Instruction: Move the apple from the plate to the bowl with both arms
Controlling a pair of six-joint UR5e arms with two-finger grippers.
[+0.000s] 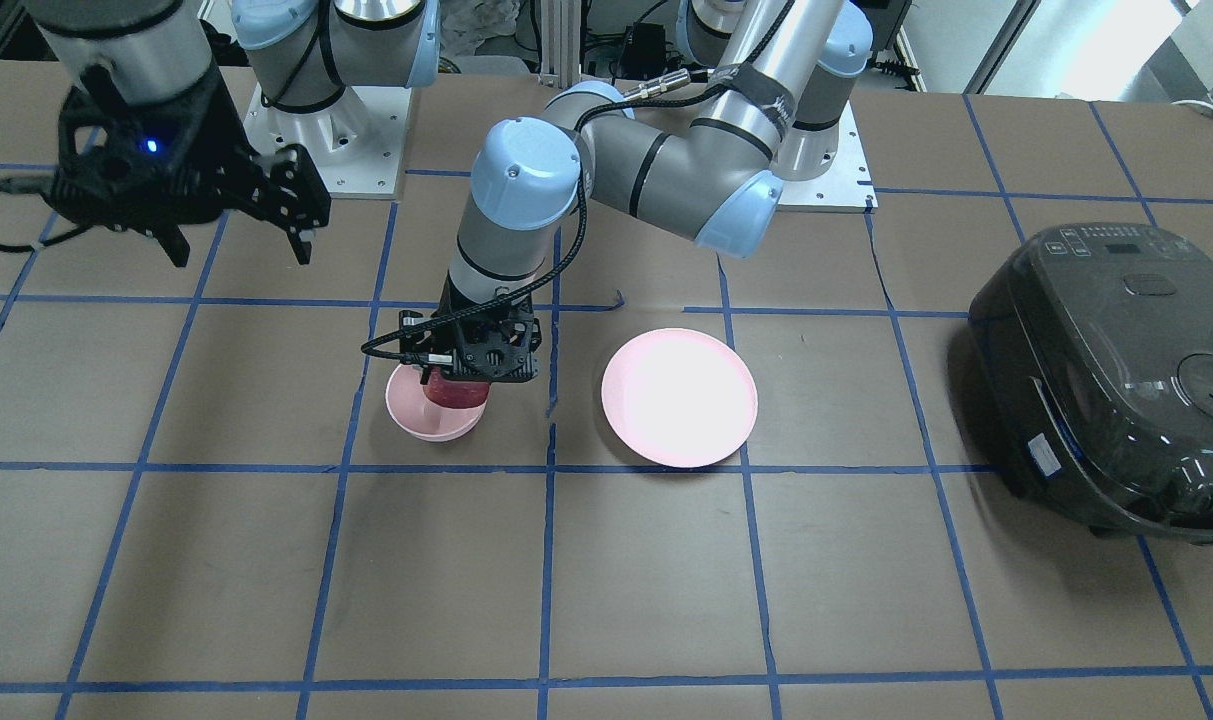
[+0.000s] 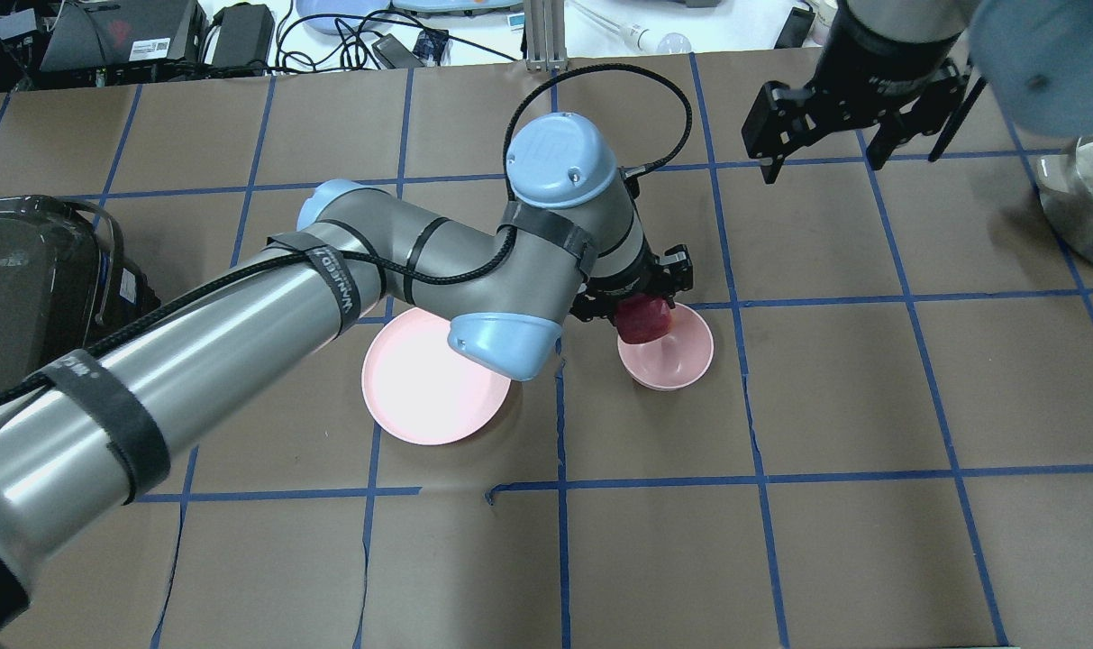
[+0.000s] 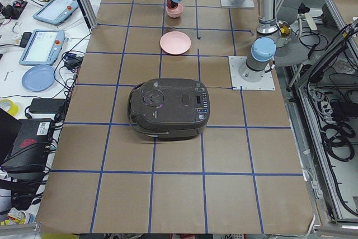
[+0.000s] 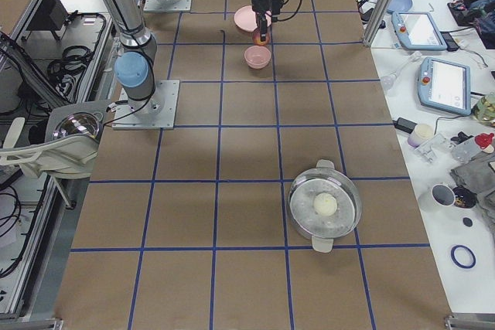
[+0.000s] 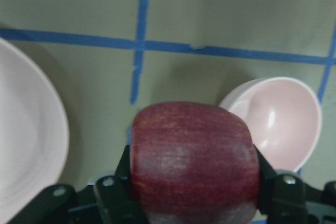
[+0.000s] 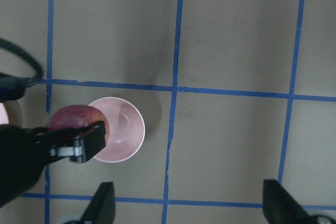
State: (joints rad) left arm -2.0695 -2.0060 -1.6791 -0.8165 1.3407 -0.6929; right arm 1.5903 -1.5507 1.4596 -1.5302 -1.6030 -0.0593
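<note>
The dark red apple [image 1: 456, 391] is held in my left gripper [image 1: 463, 380], which is shut on it just above the near rim of the small deep pink bowl [image 1: 428, 419]. In the left wrist view the apple [image 5: 194, 161] fills the jaws, with the bowl [image 5: 286, 124] to the right and the plate [image 5: 26, 145] to the left. The wide pink plate [image 2: 429, 383] is bare beside the bowl [image 2: 681, 361]. My right gripper [image 2: 821, 162] is open and empty, high up and well away from the bowl; its wrist view shows the apple [image 6: 73, 119] over the bowl [image 6: 123, 129].
A black rice cooker [image 1: 1116, 380] stands at the table's end on my left side. A steel pot [image 4: 325, 205] holding a pale ball stands at the end on my right side. Blue tape lines grid the brown table.
</note>
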